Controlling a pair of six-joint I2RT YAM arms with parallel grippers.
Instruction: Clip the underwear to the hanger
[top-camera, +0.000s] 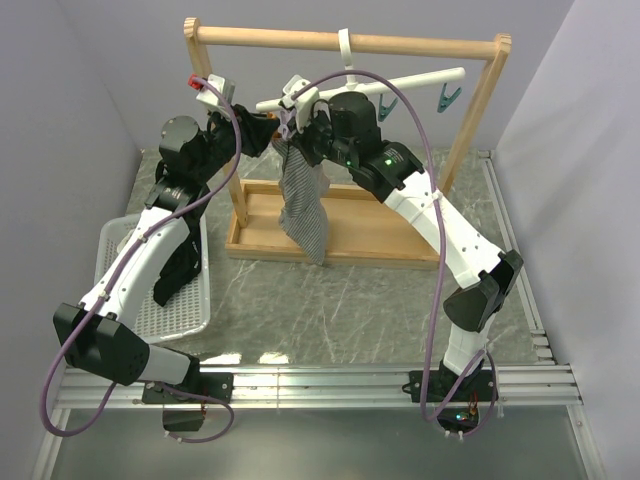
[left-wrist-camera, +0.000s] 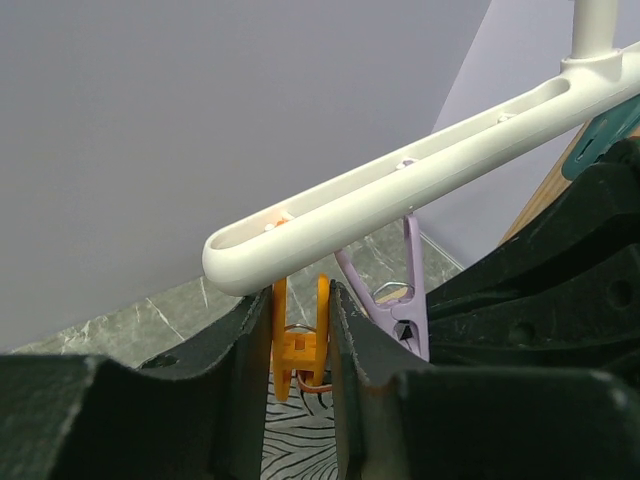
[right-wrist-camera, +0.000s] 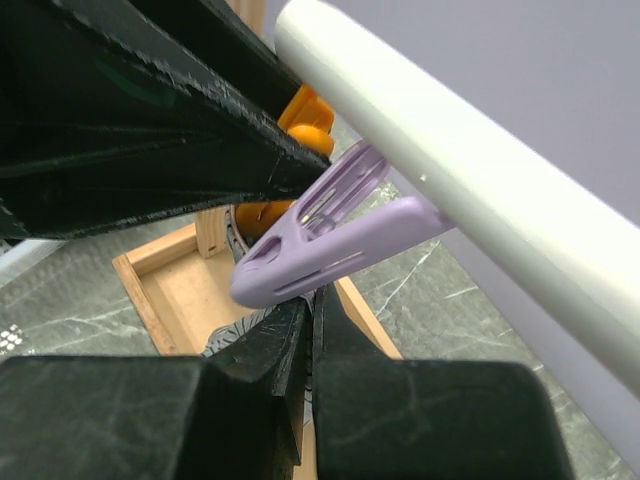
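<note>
**A:** Where's the garment?

**B:** The small grey striped boxer-brief underwear (top-camera: 303, 210) hangs lengthwise straight down under the long thin white plastic hanger (top-camera: 400, 82). It's at the end of the bar nearest the left arm.

**A:** And the hands?

**B:** The left hand (left-wrist-camera: 298, 300) is grasping the small orange plastic clip (left-wrist-camera: 300, 355) under that end of the hanger, one finger on each side. The right hand (right-wrist-camera: 312, 320) is clenched tight just below the purple plastic clip (right-wrist-camera: 320, 245), next along the hanger. I can't tell whether it has a fold of cloth pinched.

**A:** What does the next move turn on?

**B:** Striped cloth shows directly beneath the orange clip's mouth, so I'd judge the edge has to go straight up into it. The left hand is the one on that clip.

**A:** Any writing?

**B:** None I can read.
</note>
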